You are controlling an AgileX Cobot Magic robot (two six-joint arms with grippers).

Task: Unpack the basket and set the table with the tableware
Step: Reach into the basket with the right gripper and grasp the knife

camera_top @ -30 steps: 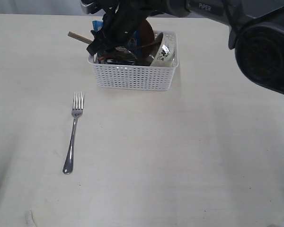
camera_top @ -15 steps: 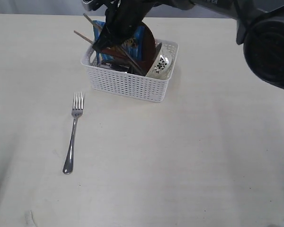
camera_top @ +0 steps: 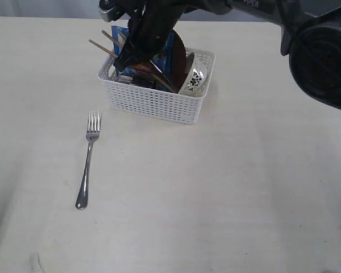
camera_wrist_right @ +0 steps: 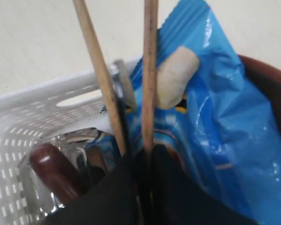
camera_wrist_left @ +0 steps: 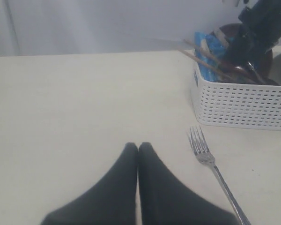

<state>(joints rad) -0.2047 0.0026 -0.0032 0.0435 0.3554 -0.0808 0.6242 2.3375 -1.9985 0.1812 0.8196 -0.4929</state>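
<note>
The right gripper (camera_wrist_right: 144, 158), clamped on two wooden chopsticks (camera_wrist_right: 150, 70) inside the white perforated plastic basket (camera_top: 159, 105), has a crinkled blue plastic packet (camera_wrist_right: 215, 122) just beside it; the left gripper (camera_wrist_left: 138, 147) sits closed.

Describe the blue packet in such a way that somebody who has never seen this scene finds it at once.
On the large pale cream tabletop stands one white perforated plastic basket. Among the things inside it, a shiny crinkled blue plastic packet stands upright, next to two wooden chopsticks. It is the only blue thing there; its neighbours are wood, steel or a dark brown plate.
</note>
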